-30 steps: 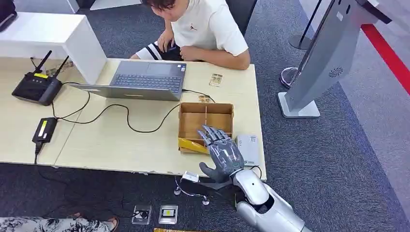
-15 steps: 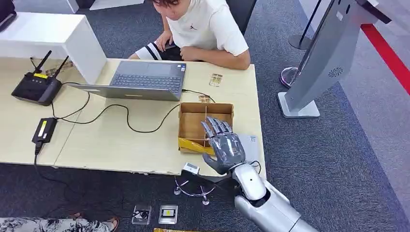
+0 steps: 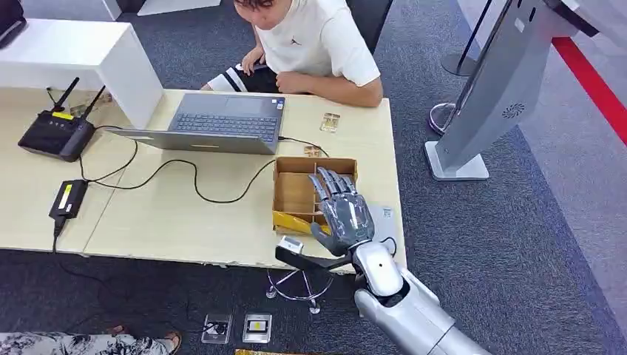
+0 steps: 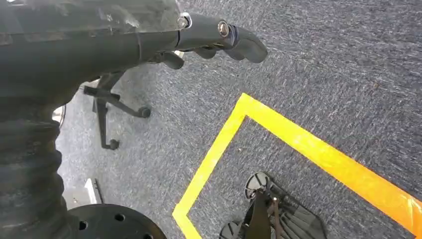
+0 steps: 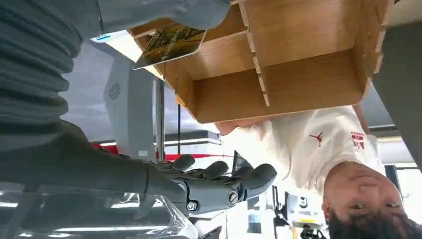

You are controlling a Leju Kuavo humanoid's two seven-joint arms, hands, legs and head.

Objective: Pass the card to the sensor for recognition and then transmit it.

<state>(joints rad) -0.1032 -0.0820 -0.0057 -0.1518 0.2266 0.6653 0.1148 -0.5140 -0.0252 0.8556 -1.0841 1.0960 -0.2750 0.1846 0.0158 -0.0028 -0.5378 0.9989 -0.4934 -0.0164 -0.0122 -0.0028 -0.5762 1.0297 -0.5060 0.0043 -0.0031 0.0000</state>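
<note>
My right hand hovers over the right side of the wooden divided box on the table, fingers spread and holding nothing. In the right wrist view a patterned card leans in a box compartment, close to my thumb; whether they touch I cannot tell. My other fingers stretch out free of the box. A white sensor unit lies on the table just right of the hand, partly hidden by it. My left hand hangs over the carpet, holding nothing.
A person sits at the far side behind a laptop. Loose cards lie near the far right corner. A router, a power adapter and cables occupy the left. A grey kiosk stand rises right of the table.
My right hand has moved only slightly, staying above the box's right compartments. The person has shifted slightly.
</note>
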